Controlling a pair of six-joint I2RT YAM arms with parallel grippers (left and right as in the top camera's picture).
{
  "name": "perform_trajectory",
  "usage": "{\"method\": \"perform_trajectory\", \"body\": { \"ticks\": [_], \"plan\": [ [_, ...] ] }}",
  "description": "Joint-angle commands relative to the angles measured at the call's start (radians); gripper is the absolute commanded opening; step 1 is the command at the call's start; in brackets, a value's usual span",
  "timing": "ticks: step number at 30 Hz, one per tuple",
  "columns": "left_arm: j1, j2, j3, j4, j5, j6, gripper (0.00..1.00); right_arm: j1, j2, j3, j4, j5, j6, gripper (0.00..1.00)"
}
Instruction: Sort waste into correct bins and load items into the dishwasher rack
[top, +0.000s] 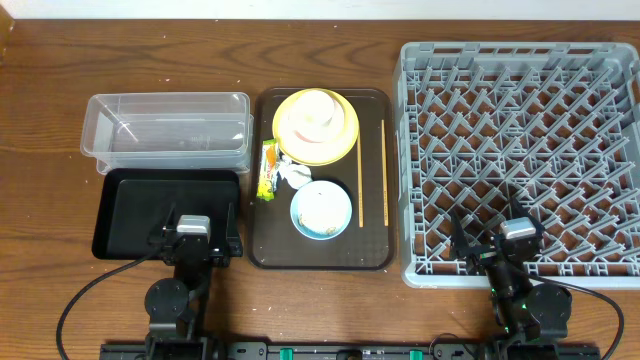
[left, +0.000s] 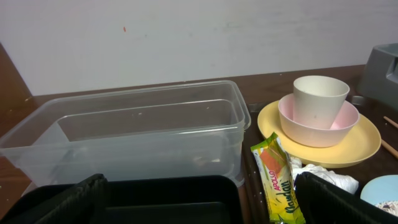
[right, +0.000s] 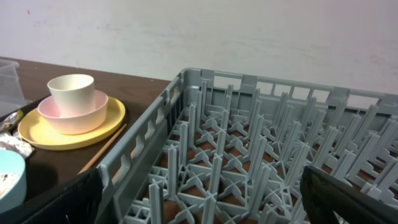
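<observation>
1. Your left claw (top: 196, 228) hung released over the near end of the black tray (top: 125, 215). Its fingers were spread wide with nothing between them.
2. Your right claw (top: 505, 226) was just as slack and empty. It sat above the near edge of the dishwasher rack (top: 410, 160), so each arm was parked over the place it would likely feed.
3. The clear tub (top: 165, 97) stood just beyond the left claw, right against the black tray's far side. Both bins looked bare, so I judged that sorting had not begun.
4. The snack wrapper (top: 267, 170) lay ahead and to the right of the left claw, on the brown serving tray (top: 270, 235). The tissue (top: 293, 175) was crumpled just beside it.
5. The rice (top: 322, 205) sat inside the blue bowl (top: 296, 212), nearer to that claw and to its right. That bowl probably needed emptying before racking.
6. The white cup (top: 318, 108) stood upright inside the pink bowl (top: 298, 128), and the bowl rested on the yellow plate (top: 347, 140). The stack was ahead and well to the left of the right claw. Stacked like that, it would have to come apart from the top down.
7. The chopsticks (top: 384, 170) lay parallel but apart, pointing away from you. They were between the dishes and the rack, ahead and left of the right claw. Being thin and flat on the tray, they looked the hardest things to pinch.
8. Every peg in the rack under and beyond the right claw stood free, with nothing loaded.
</observation>
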Motion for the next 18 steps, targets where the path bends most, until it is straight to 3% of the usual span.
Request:
{"method": "perform_trajectory", "body": {
  "ticks": [1,18],
  "plan": [
    [0.003,-0.009,-0.015,-0.037,-0.011,0.017,0.98,0.01,0.005,-0.001,-0.004,0.006,-0.012,0.99],
    [0.003,-0.009,-0.015,-0.037,-0.011,0.017,0.98,0.01,0.005,-0.001,-0.004,0.006,-0.012,0.99]
  ]
}}
